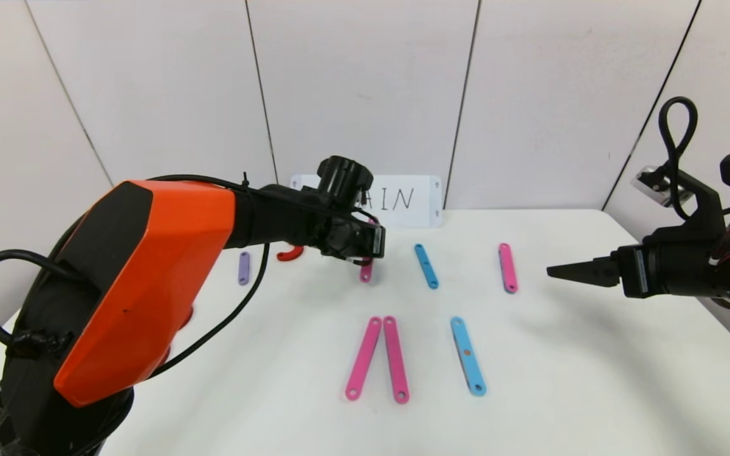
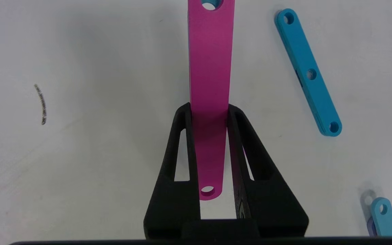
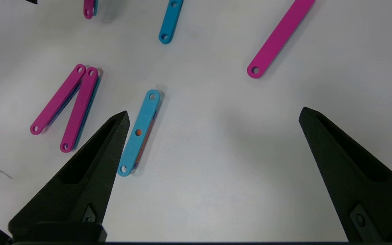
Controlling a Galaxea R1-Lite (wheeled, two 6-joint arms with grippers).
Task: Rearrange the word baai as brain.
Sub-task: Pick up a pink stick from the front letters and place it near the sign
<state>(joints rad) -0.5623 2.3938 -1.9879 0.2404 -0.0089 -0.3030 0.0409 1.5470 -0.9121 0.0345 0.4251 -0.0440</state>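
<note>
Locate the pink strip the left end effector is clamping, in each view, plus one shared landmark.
Head view: held pink strip, its lower end sticking out below the left end effector, mid-table.
Left wrist view: centre, clamped between the black fingers, running up out of frame.
Right wrist view: only its tip, at the top edge.
Shared landmark: slanted blue strip beside it.

My left gripper (image 1: pixel 365 250) reaches over the far middle of the white table (image 1: pixel 561 380), its tip at a pink strip (image 1: pixel 366 271) below the handwritten card (image 1: pixel 403 199). My right gripper (image 1: pixel 577 272) hovers at the right edge. Nearer lie two pink strips (image 1: pixel 377 358) in a V beside a blue strip (image 1: pixel 467 356).
</note>
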